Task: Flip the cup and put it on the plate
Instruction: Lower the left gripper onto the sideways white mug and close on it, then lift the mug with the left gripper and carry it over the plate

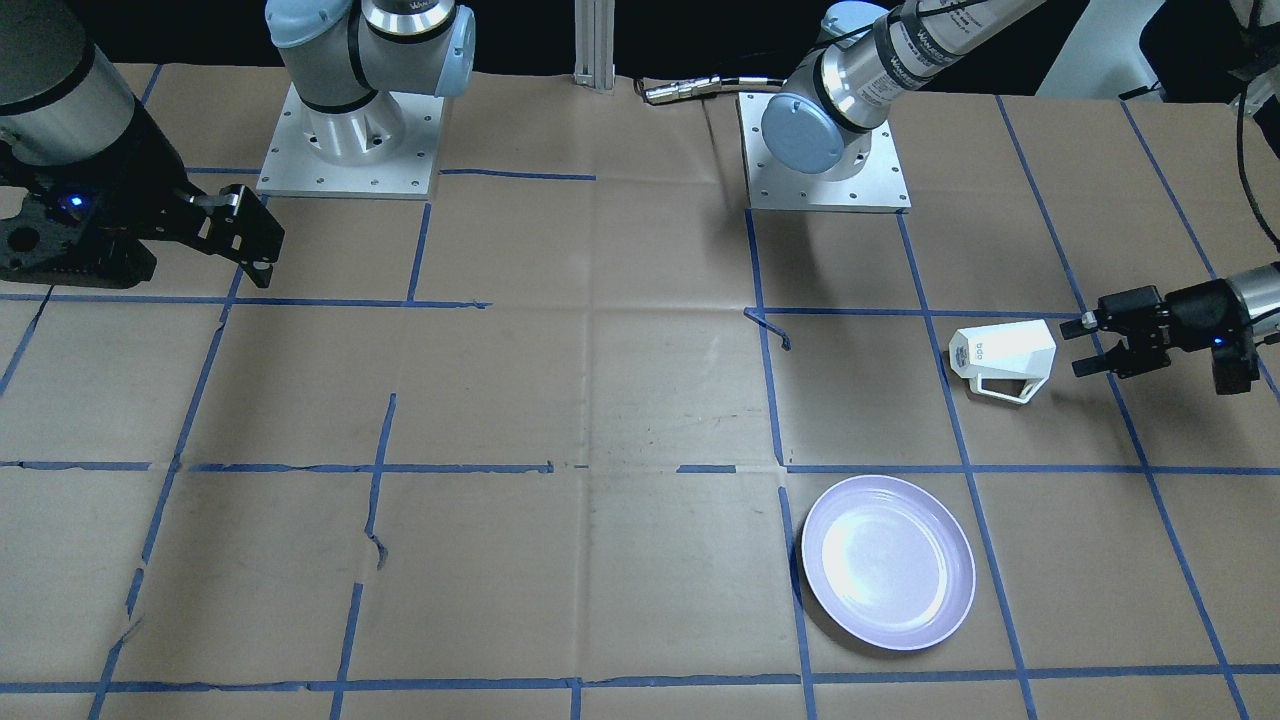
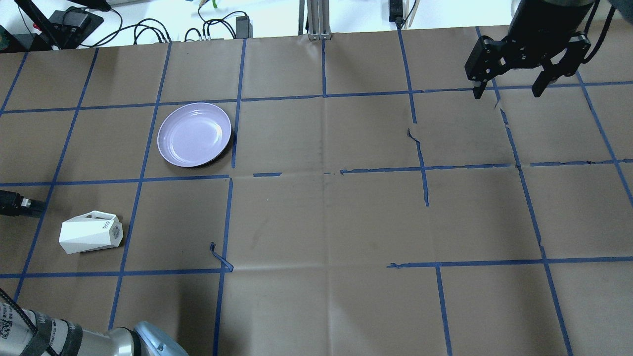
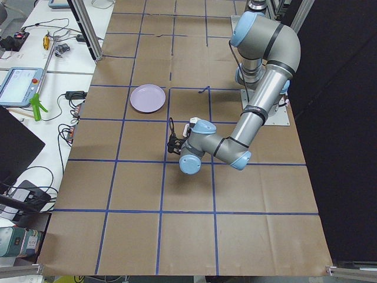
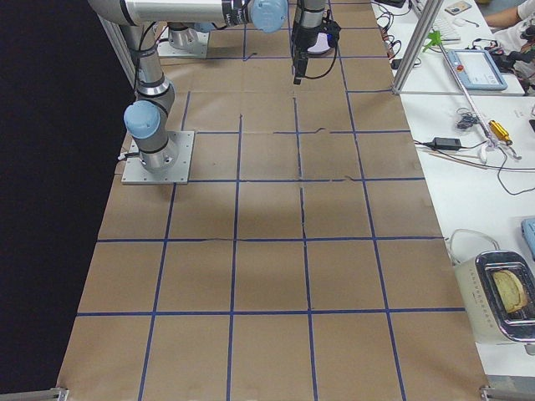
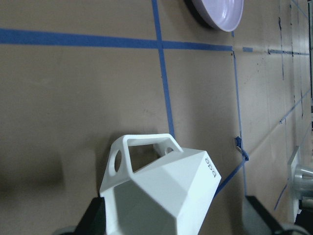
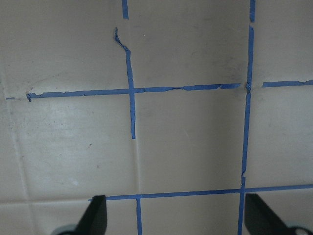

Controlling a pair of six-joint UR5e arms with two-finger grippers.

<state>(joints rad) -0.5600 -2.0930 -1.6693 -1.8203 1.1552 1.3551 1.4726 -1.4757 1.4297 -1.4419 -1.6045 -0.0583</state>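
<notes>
The white faceted cup (image 1: 1005, 355) lies on its side on the brown paper, its mouth turned toward my left gripper and its handle toward the plate. It also shows in the overhead view (image 2: 91, 233) and large in the left wrist view (image 5: 161, 196). My left gripper (image 1: 1076, 347) is open, low over the table, with its fingers (image 5: 259, 215) just short of the cup's mouth end and not touching it. The lavender plate (image 1: 888, 562) is empty, one grid square away (image 2: 194, 134). My right gripper (image 2: 507, 91) is open and empty, far across the table.
The arm bases (image 1: 825, 150) (image 1: 350, 140) stand at the robot's edge of the table. Blue tape lines, some torn (image 2: 220, 257), cross the paper. Cables and power bricks (image 2: 148, 29) lie beyond the far edge. A side bench holds gear (image 4: 501, 292).
</notes>
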